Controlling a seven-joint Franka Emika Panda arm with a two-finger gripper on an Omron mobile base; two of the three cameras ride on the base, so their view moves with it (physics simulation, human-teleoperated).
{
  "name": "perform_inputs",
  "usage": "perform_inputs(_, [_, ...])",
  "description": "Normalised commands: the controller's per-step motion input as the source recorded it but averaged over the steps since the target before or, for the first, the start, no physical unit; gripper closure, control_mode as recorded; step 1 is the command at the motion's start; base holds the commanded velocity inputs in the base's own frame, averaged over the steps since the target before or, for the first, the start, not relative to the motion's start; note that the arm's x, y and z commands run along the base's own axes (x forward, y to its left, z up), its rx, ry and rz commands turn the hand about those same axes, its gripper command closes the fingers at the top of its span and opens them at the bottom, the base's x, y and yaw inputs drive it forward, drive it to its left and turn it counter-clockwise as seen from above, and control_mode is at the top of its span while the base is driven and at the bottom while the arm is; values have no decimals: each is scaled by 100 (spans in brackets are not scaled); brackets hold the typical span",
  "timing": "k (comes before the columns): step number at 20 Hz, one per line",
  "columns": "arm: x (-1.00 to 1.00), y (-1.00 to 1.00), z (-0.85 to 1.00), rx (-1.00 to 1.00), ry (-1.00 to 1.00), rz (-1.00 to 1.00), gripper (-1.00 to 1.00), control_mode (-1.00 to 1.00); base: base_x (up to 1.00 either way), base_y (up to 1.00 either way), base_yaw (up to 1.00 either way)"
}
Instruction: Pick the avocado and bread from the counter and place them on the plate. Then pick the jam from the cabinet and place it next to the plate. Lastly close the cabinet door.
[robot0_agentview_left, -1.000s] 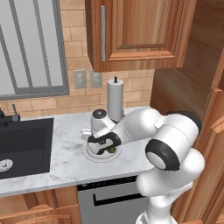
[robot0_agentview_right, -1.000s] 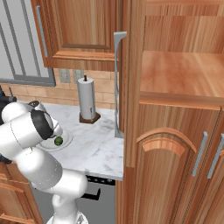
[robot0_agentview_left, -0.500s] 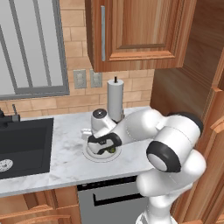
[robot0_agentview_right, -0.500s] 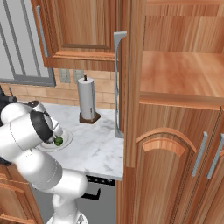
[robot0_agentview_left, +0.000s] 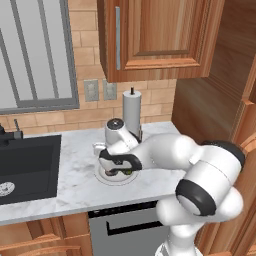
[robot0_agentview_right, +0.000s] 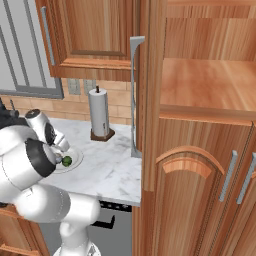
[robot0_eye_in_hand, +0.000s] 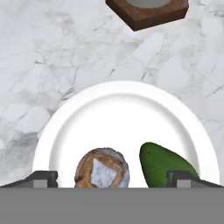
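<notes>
Plate (robot0_agentview_left: 116, 179) sits on the counter (robot0_agentview_left: 75, 150) in my left base view, my gripper (robot0_agentview_left: 119, 169) hovering low over it. Right base view gives me the avocado (robot0_agentview_right: 66, 160) on the plate's rim side, cabinet (robot0_agentview_right: 200, 125) door open. In the hand view I see bread (robot0_eye_in_hand: 102, 169) and avocado side by side on the plate, fingertips (robot0_eye_in_hand: 41, 177) spread wide, gripping nothing.

A plain white plate (robot0_eye_in_hand: 127, 105) is sitting on a white-grey marble counter (robot0_eye_in_hand: 57, 52) showing faint grey veins. A dark green avocado (robot0_eye_in_hand: 162, 165) and a mottled brown bread (robot0_eye_in_hand: 102, 169) with a pale grey patch are lying on it. A dark brown wooden base (robot0_eye_in_hand: 148, 15) is showing beyond.
</notes>
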Motion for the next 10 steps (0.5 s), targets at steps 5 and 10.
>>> perform_inputs(5, [-33, -17, 33, 0, 0, 0, -100, -100, 0, 0, 0])
perform_inputs(10, [-46, -31, 29, 0, 0, 0, -100, -100, 0, 0, 0])
